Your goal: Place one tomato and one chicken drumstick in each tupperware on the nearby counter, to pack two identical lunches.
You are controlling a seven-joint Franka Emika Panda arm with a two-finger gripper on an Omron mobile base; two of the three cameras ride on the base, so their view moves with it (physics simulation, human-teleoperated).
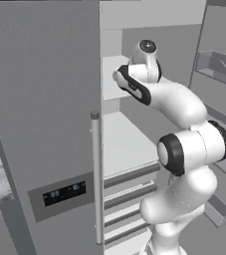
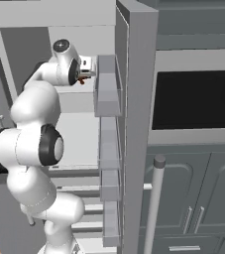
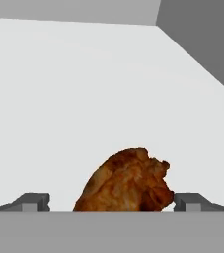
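I've got the browned roast chicken drumstick (image 3: 126, 182) lying on the white fridge shelf (image 3: 84, 99), right between my jaws, which stand released wide on either side. I'd ease lower, centre on the meat, then clench gently.

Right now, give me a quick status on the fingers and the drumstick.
Gripper open, reaching into the fridge. Chicken drumstick on the white shelf, between the fingers, not gripped. Nothing in the way.
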